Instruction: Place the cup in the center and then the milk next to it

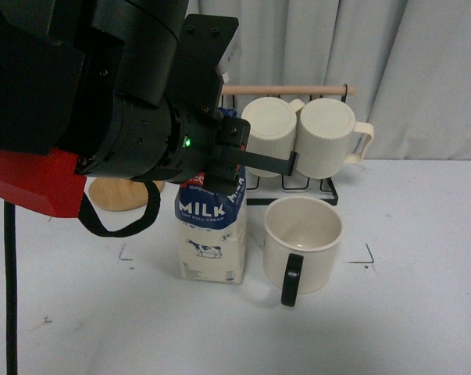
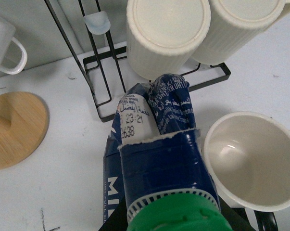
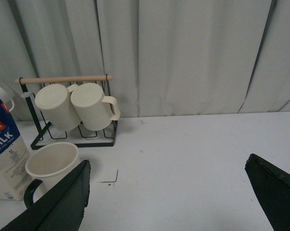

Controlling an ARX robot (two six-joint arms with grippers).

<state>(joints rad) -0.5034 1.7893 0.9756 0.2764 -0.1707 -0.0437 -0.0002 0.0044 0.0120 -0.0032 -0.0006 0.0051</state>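
The black-handled cream cup sits between the corner marks on the table, and the milk carton stands upright just beside it, its top inside the left gripper, clamped or slack I cannot tell, while the right gripper hangs spread wide, well apart.

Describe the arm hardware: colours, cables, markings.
Left arm: bulky black housing, red cover underneath, lit green LED, a black loop of strap or cable, another black cable hanging down. Right gripper: two flat black wedge-shaped fingers. No readable markings.
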